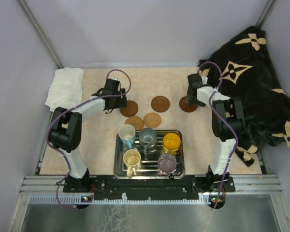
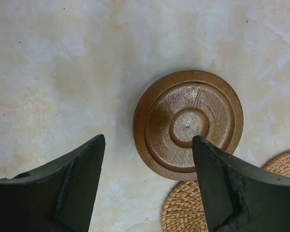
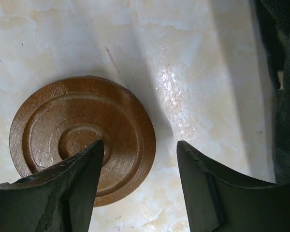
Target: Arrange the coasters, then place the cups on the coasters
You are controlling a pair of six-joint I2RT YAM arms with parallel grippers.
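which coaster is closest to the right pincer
The dark wooden coaster farthest right, beside the black blanket. It lies flat on the table just below the open right pincer. The other four coasters sit grouped further left.

A pale marbled beige tabletop sits inside an enclosure of plain grey walls, with a ridged aluminium rail running along its near edge. A rectangular steel tray lies near the middle of that near edge. A folded white cloth rests in the far left corner, and a crumpled black blanket with a beige flower pattern is heaped along the right side, spilling over the table's right edge.
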